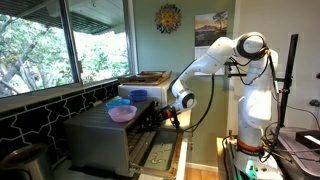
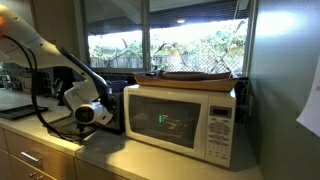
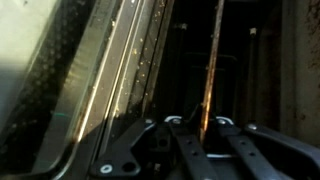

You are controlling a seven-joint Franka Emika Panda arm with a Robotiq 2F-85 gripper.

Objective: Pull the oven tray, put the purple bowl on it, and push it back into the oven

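Observation:
The grey oven (image 1: pixel 98 135) stands on the counter with its front door (image 1: pixel 158 152) dropped open. The purple bowl (image 1: pixel 122 114) sits on top of the oven, beside a blue bowl (image 1: pixel 138 96). My gripper (image 1: pixel 172 117) is at the mouth of the oven's cavity, and it also shows in an exterior view (image 2: pixel 88 115). In the wrist view my fingers (image 3: pixel 192 122) are drawn close together around a thin lit bar of the oven tray (image 3: pixel 211 70), which lies inside the dark cavity. The bowl is hidden in the wrist view.
A white microwave (image 2: pixel 180 122) with a wooden board on top stands next to the oven and blocks most of it in that view. Windows run behind the counter. The open door's glass pane (image 3: pixel 110 80) lies to the left of my fingers.

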